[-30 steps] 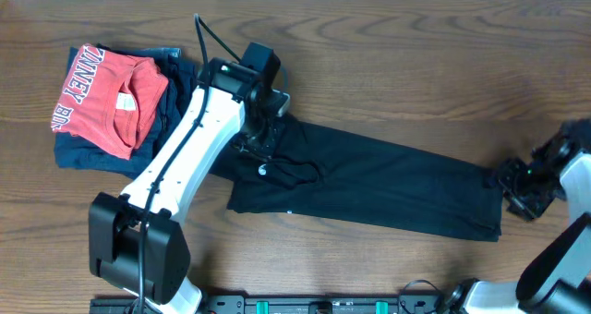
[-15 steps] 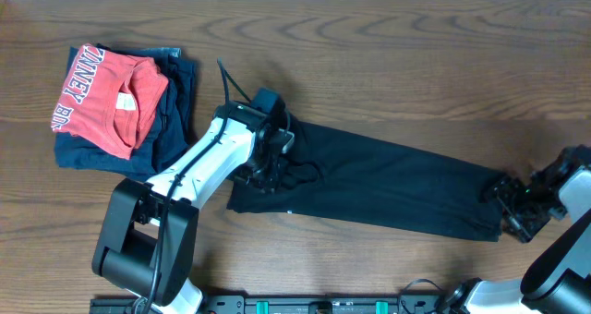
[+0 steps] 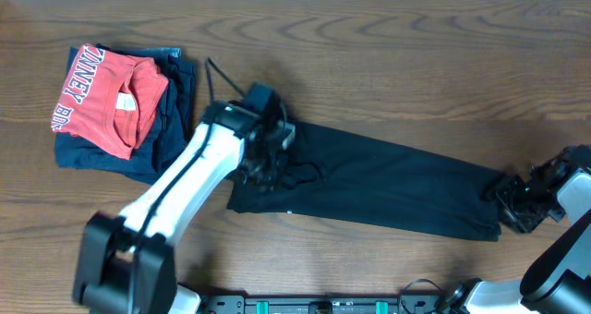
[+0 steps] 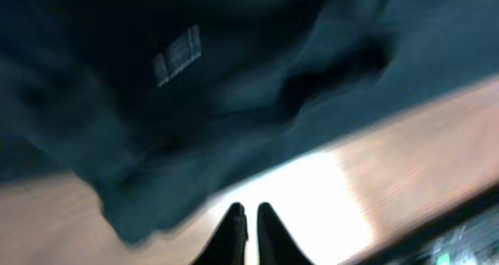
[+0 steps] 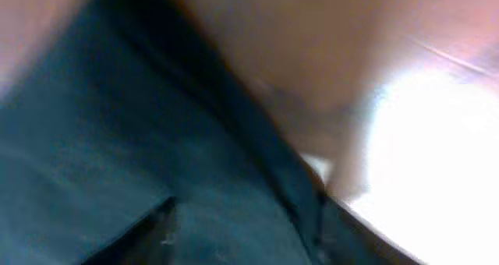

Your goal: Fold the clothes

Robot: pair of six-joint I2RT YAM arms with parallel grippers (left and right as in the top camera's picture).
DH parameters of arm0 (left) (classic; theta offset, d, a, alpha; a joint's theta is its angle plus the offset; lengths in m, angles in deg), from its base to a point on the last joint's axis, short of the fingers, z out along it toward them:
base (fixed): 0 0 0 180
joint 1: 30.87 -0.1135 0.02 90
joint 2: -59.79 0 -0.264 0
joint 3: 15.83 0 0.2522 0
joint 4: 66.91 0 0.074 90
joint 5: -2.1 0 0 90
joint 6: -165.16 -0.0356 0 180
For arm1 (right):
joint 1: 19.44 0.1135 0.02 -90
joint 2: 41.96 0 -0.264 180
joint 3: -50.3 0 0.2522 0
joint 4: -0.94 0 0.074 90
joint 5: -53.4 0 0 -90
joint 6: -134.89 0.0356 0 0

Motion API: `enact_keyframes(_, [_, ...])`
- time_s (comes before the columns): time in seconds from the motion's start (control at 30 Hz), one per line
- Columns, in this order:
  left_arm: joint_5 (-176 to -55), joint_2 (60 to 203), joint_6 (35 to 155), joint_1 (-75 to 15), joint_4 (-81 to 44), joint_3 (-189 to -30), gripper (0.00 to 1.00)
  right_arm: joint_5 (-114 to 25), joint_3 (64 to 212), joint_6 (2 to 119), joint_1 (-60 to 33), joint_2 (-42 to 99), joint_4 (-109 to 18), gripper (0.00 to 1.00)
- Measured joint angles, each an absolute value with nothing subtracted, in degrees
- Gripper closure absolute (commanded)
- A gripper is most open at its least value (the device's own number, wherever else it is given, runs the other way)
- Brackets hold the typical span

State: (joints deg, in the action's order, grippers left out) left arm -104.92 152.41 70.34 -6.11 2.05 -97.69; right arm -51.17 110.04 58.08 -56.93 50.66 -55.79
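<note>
I am watching the large black short-sleeved soft shirt (image 3: 388,185) lying as a long slanted band across the brown wooden table (image 3: 416,65), collar end near the middle and hem end at the right. My worry is that the whole band is going to skew or bunch if one arm pulls while the other has no hold. The left gripper (image 4: 245,232) is sitting pinched together at the collar end with no cloth visibly between its fingers, so it may be lifting nothing. At the hem, the right gripper (image 3: 517,201) is standing about half open, low at the cloth edge. For writing, the folded red shirt (image 3: 106,97) is showing white block lettering, cut off by its folds. The black shirt's small white neck tag (image 4: 177,54) is too blurred to read.
</note>
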Motion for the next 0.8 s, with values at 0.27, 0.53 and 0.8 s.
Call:
enact_keyframes(0.27, [-102.54,149.68,70.62,-6.09,-8.36,-98.52,0.85,-58.82,109.65,53.88,-56.95,50.68,-57.56,0.99])
enact_keyframes(0.53, [-101.4,149.7,70.62,-6.09,-6.3,-98.5,0.85,-58.42,113.69,55.24,-59.51,50.53,-62.52,0.99])
enact_keyframes(0.8, [-101.18,149.7,70.62,-6.09,-5.64,-98.48,0.85,-54.07,125.62,56.57,-59.45,44.54,-72.05,0.99])
